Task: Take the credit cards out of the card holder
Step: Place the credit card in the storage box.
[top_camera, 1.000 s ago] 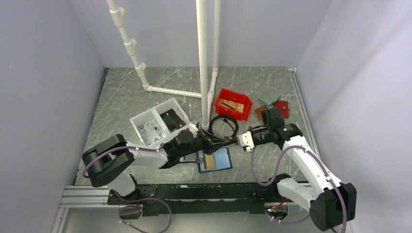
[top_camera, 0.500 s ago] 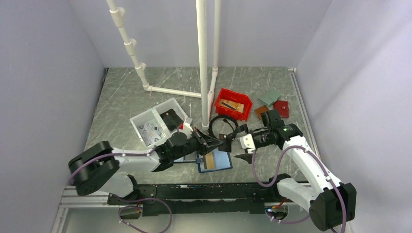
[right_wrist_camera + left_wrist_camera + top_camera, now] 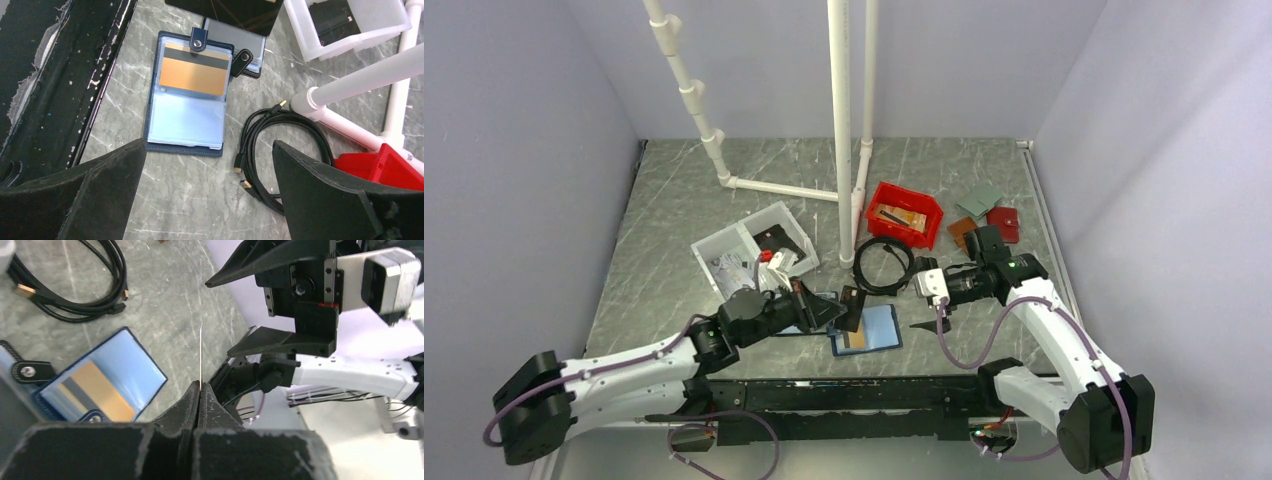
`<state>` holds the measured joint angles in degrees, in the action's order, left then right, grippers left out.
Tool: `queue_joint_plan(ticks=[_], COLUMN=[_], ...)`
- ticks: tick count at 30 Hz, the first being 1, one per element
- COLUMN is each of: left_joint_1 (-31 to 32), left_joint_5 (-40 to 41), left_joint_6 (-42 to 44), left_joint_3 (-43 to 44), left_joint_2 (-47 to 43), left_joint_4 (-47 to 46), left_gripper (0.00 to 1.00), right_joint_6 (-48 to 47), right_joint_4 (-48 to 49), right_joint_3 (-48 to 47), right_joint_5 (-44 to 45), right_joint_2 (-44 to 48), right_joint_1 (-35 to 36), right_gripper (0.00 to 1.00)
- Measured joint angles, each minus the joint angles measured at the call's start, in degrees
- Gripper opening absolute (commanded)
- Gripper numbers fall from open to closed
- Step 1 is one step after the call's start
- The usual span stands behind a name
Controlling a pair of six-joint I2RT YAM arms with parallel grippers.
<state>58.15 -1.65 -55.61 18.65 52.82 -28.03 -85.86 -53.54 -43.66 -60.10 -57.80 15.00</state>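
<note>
From above, my left jaws at mid-frame are pinched shut on a dark card point(image 3: 852, 306), held off the table point(image 3: 674, 200) just left of the open card holder point(image 3: 879, 325). My right jaws stand wide apart just to the holder's right. A gold card point(image 3: 854, 336) sits in the holder.

From my left wrist, the dark card shows edge-on, nipped only at its lower edge by the very tips. I judge that a thin hold: a twist or jolt could let it pivot out and drop. My right jaws loom close at upper right and could knock it.

From my right wrist, the holder lies flat at upper centre, with the gold card in its upper pocket and a snap tab point(image 3: 199, 37) lapping the card's edge. With nothing pinning the holder, a pull may drag the whole thing, or the tab may snag.
</note>
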Motion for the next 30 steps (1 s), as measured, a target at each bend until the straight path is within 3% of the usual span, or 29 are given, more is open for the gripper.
queue_joint_plan(ticks=[13, 30], left_joint_1=[0.0, 0.0], left_joint_5=[7.52, 14.69], left_joint_6=[11.28, 14.95], left_joint_3=[-1.81, -1.97], left_joint_2=[-23.28, -27.89], left_joint_4=[17.57, 31.23], left_gripper=[0.0, 0.0], right_joint_6=[2.49, 3.63], right_joint_4=[0.57, 1.64], right_joint_3=[0.0, 0.0], right_joint_5=[0.04, 0.2], right_joint_2=[-1.55, -3.5], right_joint_1=[-0.35, -0.35], right_gripper=[1.0, 1.0])
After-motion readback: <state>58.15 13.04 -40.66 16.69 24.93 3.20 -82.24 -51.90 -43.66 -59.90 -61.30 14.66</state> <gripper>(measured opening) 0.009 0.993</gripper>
